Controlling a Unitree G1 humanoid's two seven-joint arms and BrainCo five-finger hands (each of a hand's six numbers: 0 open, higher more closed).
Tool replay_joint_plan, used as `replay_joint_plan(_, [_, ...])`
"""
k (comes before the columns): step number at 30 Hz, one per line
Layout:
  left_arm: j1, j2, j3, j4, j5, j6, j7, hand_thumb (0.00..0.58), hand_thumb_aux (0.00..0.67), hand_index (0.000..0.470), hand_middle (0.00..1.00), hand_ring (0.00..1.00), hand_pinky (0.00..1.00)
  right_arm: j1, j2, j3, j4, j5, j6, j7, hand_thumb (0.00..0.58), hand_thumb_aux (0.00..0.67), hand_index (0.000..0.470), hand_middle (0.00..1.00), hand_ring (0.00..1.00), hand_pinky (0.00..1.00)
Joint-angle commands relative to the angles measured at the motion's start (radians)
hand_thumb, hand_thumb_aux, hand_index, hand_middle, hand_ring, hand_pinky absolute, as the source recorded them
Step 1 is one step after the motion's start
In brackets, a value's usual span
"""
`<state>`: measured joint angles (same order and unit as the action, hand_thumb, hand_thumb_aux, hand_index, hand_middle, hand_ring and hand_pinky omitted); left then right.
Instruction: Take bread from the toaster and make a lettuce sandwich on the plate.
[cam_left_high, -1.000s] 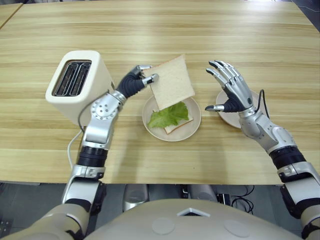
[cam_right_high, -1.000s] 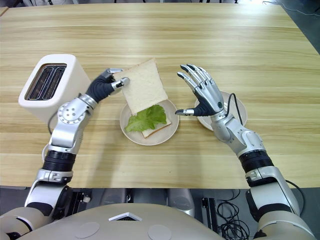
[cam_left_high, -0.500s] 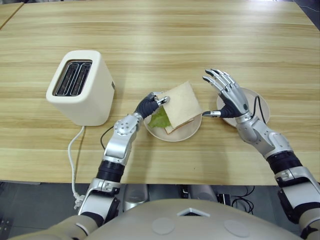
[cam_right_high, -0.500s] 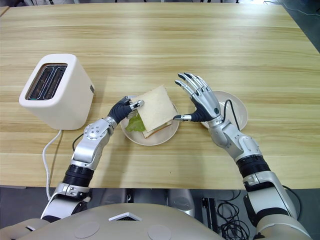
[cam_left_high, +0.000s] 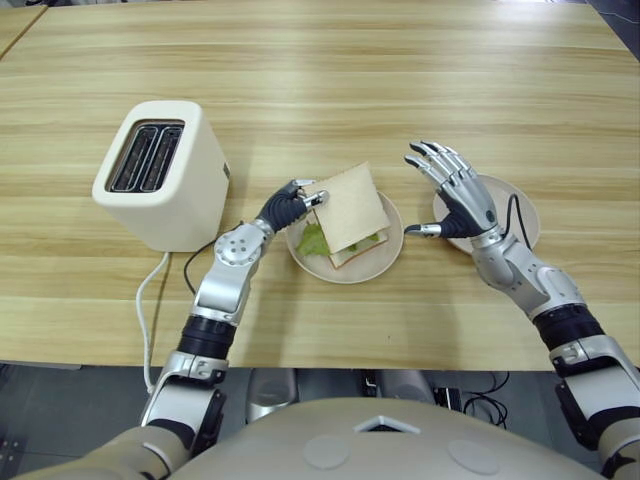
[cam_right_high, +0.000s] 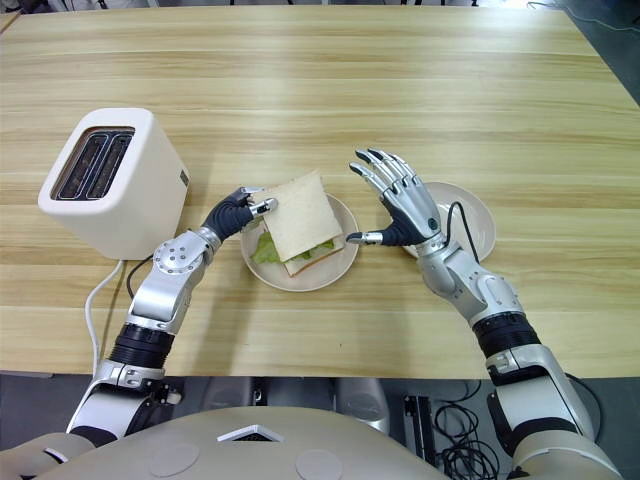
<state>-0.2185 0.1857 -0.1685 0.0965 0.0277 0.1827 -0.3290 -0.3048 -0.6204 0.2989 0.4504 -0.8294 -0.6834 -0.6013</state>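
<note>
Now the top slice of bread (cam_left_high: 352, 205) is held at a tilt over the plate (cam_left_high: 394, 248). A second ago the left hand (cam_left_high: 290, 205) held it higher, with the lettuce (cam_left_high: 312, 238) open below. The hand's fingertips are still pinched on the slice's left corner. To my eye only lowering the slice and letting go are left.

The right hand (cam_left_high: 455, 190) has sunk a little and come nearer. Its fingers are spread and hold nothing, and it hovers over the rim of the small plate (cam_left_high: 522, 215) just right of the sandwich. The toaster (cam_left_high: 160, 185) stands further back on the left.

The lettuce is mostly covered, showing only as a green fringe. The bottom slice (cam_left_high: 350, 258) shows as a strip at the near edge. The toaster slots are too dark to read.
</note>
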Motion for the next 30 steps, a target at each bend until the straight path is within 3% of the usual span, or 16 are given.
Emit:
replay_joint_plan(1, [0.006, -0.005, -0.023, 0.037, 0.025, -0.022, 0.008, 0.580, 0.670, 0.460, 1.00, 1.00, 1.00, 0.000, 0.006, 0.003, -0.004, -0.003, 0.001, 0.014, 0.000, 0.000, 0.000, 0.00, 0.00, 0.00])
replay_joint_plan(16, [-0.044, -0.014, -0.007, 0.166, 0.043, -0.088, 0.032, 0.580, 0.670, 0.460, 1.00, 1.00, 1.00, 0.007, 0.007, 0.013, 0.001, -0.019, 0.000, 0.024, 0.000, 0.000, 0.000, 0.00, 0.00, 0.00])
replay_joint_plan(28, [-0.065, -0.011, -0.025, 0.240, 0.061, -0.118, 0.037, 0.580, 0.670, 0.460, 1.00, 1.00, 1.00, 0.010, -0.002, 0.076, -0.007, -0.044, -0.093, 0.064, 0.000, 0.000, 0.000, 0.00, 0.00, 0.00])
replay_joint_plan(29, [-0.063, -0.011, -0.029, 0.243, 0.063, -0.121, 0.034, 0.464, 0.370, 0.254, 1.00, 1.00, 1.00, 0.010, -0.001, 0.079, -0.007, -0.045, -0.099, 0.068, 0.000, 0.000, 0.000, 0.00, 0.00, 0.00])
replay_joint_plan(30, [-0.061, -0.011, -0.031, 0.244, 0.066, -0.123, 0.035, 0.432, 0.331, 0.227, 1.00, 1.00, 1.00, 0.008, 0.000, 0.082, -0.002, -0.046, -0.105, 0.072, 0.000, 0.000, 0.000, 0.00, 0.00, 0.00])
